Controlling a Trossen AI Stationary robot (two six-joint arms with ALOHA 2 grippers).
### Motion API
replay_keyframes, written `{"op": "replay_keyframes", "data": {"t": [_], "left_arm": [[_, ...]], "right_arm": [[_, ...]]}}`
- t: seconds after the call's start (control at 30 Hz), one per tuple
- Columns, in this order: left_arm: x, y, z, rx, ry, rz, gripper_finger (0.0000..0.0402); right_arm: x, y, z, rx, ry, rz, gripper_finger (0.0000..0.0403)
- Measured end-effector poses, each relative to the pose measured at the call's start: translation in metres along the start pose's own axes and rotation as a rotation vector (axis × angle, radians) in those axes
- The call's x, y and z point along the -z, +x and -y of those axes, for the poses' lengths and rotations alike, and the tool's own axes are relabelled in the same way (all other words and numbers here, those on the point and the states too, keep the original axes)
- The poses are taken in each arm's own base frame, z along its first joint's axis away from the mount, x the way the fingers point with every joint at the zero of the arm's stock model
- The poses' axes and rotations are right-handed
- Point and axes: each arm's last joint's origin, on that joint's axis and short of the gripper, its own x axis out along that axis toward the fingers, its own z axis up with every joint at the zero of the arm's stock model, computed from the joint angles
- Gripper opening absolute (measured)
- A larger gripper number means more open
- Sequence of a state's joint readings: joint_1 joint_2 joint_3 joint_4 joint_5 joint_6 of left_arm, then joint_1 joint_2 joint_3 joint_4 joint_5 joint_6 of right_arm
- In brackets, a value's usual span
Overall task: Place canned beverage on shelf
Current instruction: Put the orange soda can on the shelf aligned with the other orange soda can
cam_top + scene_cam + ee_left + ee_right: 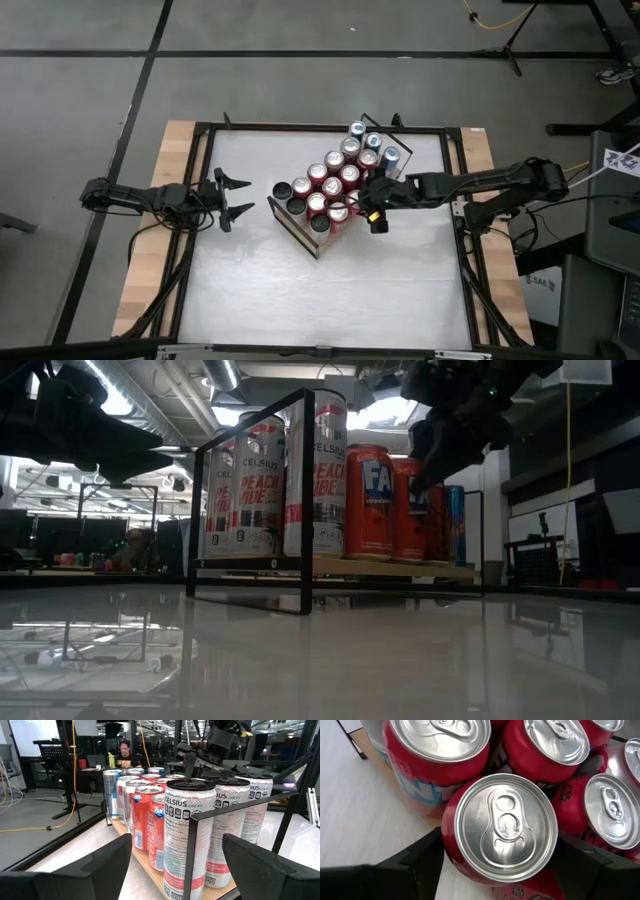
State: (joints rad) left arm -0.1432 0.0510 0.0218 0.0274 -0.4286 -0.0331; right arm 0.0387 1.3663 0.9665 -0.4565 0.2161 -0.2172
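The shelf (pixel 300 232) is a light-wood board with black wire rails, lying slantwise at the table's middle. Several red, white and blue cans stand upright on it. My right gripper (pixel 358 210) reaches in from the table's right and is shut on a red can (pixel 505 827) at the shelf's near right edge; the can also shows in the high view (pixel 338 212). My left gripper (pixel 238 199) is open and empty, left of the shelf, pointing at the shelf's end rail (pixel 192 855). My right gripper has the red can's side wall (pixel 449 851) just below the rim, pinched between its two fingers (pixel 415 857), one on each side. The fingers come from the table's right, slanting down. The can stands upright; in the low view its base (pixel 408 555) sits level with its neighbours on the board.
Neighbouring cans (pixel 555 742) stand tight against the held can on its far and left sides. Tall white cans (pixel 187 830) fill the shelf's left end. The black table frame (pixel 455 180) runs behind my right arm. A person (pixel 125 752) sits beyond the table.
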Motion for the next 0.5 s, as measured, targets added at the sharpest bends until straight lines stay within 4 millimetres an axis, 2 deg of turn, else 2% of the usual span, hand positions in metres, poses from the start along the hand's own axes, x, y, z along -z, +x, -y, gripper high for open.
{"op": "replay_keyframes", "data": {"t": [0.5], "left_arm": [[0.0000, 0.0000, 0.0000, 0.000, 0.000, 0.000, 0.0305]], "right_arm": [[-0.0014, 0.0000, -0.0005, -0.023, -0.025, 0.019, 0.0296]]}}
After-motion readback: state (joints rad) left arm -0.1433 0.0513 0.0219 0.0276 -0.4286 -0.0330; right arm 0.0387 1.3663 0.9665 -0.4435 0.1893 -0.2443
